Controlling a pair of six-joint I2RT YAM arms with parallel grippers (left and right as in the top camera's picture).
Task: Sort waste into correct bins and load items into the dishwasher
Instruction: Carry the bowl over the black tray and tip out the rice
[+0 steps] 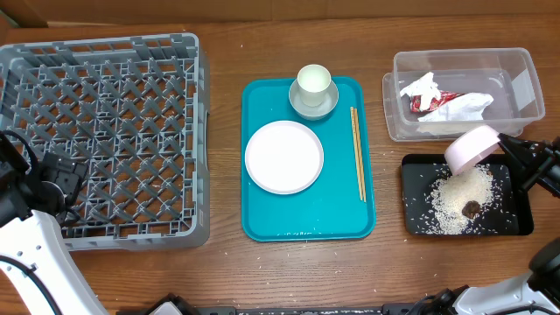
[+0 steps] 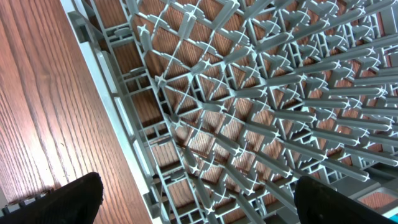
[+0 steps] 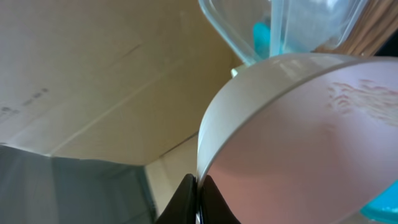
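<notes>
**As the bowl hangs tipped, the rice lies in the black tray**

Because the right gripper [image 3: 198, 190] is clamped on the rim of the small pinkish-white bowl [image 1: 472, 147], the bowl hangs tilted over the black tray [image 1: 525, 226]. The rice [image 1: 457, 203] and a brown scrap [image 1: 472, 208] lie well below the bowl. The emptying step looks nearly done. Next, I judge, the bowl must cross to the grey crate [image 1: 105, 44], where the left gripper [image 2: 202, 202] hovers, fingers wide apart, lattice below them.

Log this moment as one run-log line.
right hand: shut on pink bowl, tipped over black tray | rice: in black tray | left hand: open, over crate | plate: on teal tray
</notes>
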